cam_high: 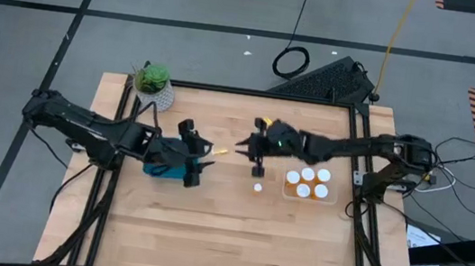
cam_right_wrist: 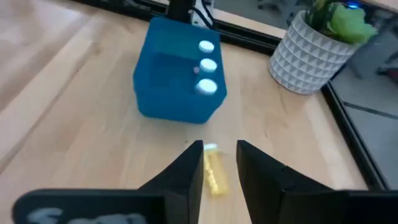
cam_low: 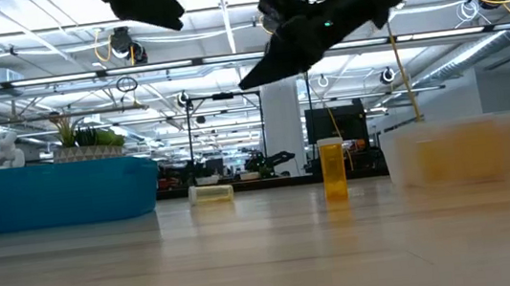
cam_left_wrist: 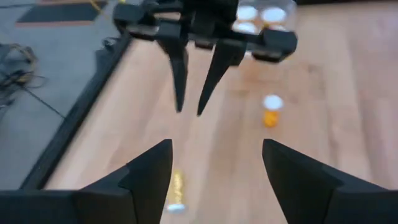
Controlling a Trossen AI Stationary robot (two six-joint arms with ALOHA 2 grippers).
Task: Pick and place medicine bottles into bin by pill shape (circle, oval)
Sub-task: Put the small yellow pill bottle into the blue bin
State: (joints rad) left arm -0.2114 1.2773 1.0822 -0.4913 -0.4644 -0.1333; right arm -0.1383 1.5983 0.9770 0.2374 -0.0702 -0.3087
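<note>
We see the right pincer (cam_high: 254, 153) hovering mid-surface, fingers nearly closed, holding nothing, above a lying bottle (cam_right_wrist: 213, 169). Left pincer (cam_left_wrist: 214, 180) wide open, empty, by the blue bin (cam_right_wrist: 177, 81).

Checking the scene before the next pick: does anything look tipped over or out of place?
One medicine bottle lies on its side on the table between the blue bin and the clear bin; another bottle stands upright.

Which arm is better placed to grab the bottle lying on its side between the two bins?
Probably the right. In its wrist view the right gripper, open, is lined up with the lying bottle. The left gripper, also open, hovers by the blue bin, with that bottle off to one side.
</note>
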